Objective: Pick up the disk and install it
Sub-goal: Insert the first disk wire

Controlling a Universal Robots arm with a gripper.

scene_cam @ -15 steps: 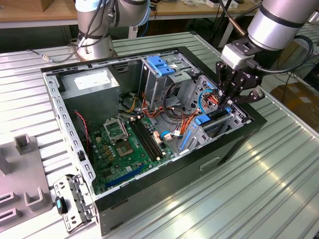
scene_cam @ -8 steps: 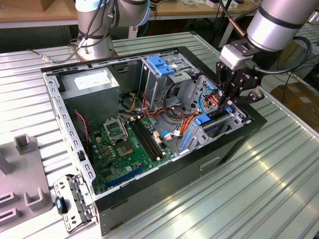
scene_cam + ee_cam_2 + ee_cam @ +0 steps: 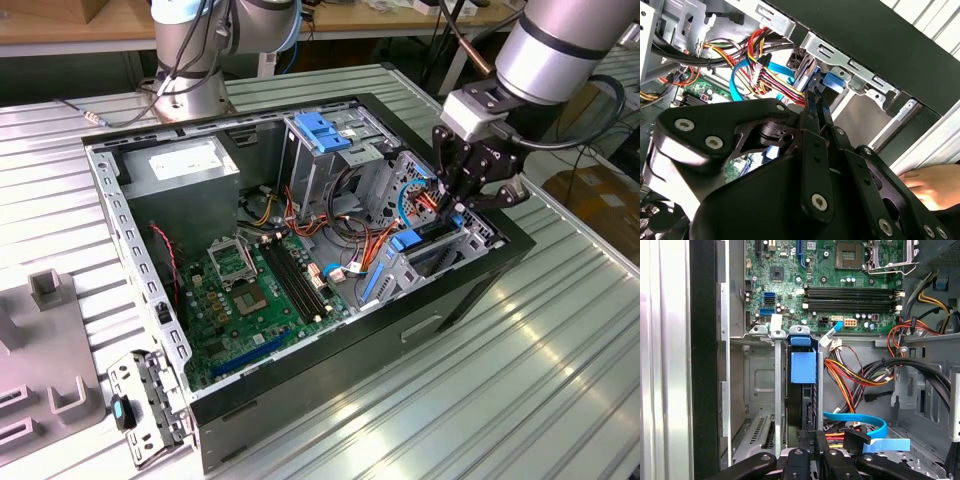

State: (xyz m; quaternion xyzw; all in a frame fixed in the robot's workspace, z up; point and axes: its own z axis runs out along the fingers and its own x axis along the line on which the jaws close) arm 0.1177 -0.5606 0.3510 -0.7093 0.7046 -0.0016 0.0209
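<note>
inside the open computer case point(image 3: 470, 290), at the corner on the exterior view's right, the gripper point(image 3: 452, 205) reaches down among the drive bays. its black fingers point(image 3: 815, 107) are drawn close together, pinching the edge of the disk point(image 3: 802, 390), which stands on edge in a narrow slot of the grey metal bay point(image 3: 776, 390). in the first wrist view the disk shows as a dark slab with its blue plastic carrier tab at the end toward the motherboard point(image 3: 840, 285), held between two upright metal rails. in the second wrist view the fingertips meet at the blue frame of the disk point(image 3: 832, 82), just beside a bundle of red, yellow and black wires point(image 3: 770, 75) and a blue flat cable point(image 3: 860, 422). whether the disk is fully seated in the slot i cannot tell. on the far side of the case, the grey power supply box point(image 3: 185, 165) sits in its corner, well apart from the gripper. a person's hand point(image 3: 930, 185) rests on the ribbed table point(image 3: 560, 350) outside the case wall.
</note>
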